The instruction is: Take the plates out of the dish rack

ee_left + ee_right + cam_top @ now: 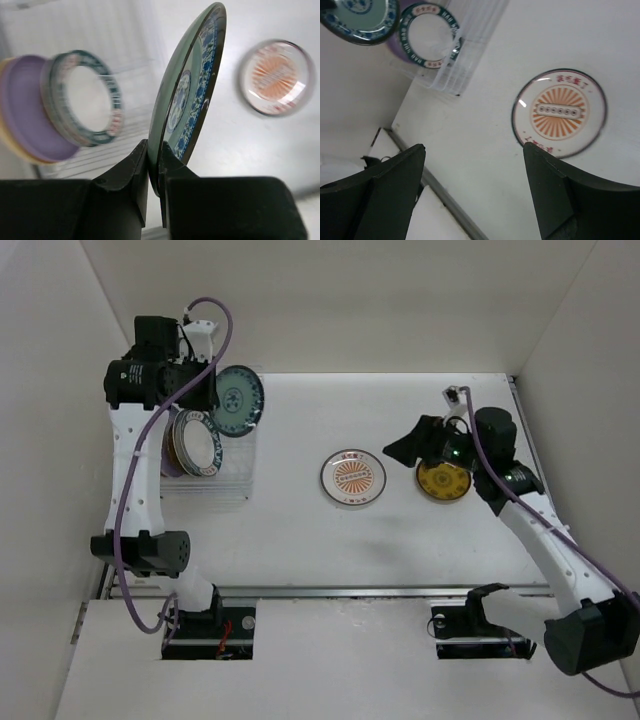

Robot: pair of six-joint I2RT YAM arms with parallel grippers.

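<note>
1. Left gripper [154, 146]: jaws are clamped on the lower rim of item 2.
2. Teal plate [192, 85]: blue-patterned face; held on edge and tilted, at the far end of the dish rack [222, 486]. It does not touch the wires.
3. White plate with teal patterned rim [87, 97]: stood on edge in the rack slots, face turned toward the teal plate.
4. Tan plate with purple underside [22, 112]: stood on edge in the rack directly behind item 3 and largely covered by it.
5. Orange sunburst plate [559, 112]: laid flat on the table [300, 540], well apart from the rack, near the middle.
6. Mustard-yellow plate [443, 481]: laid flat, just to the right of item 5, partly covered by the right arm.
7. Right gripper [474, 146]: fingers are spread wide apart, nothing held; it is poised above the table beside items 5 and 6.
</note>
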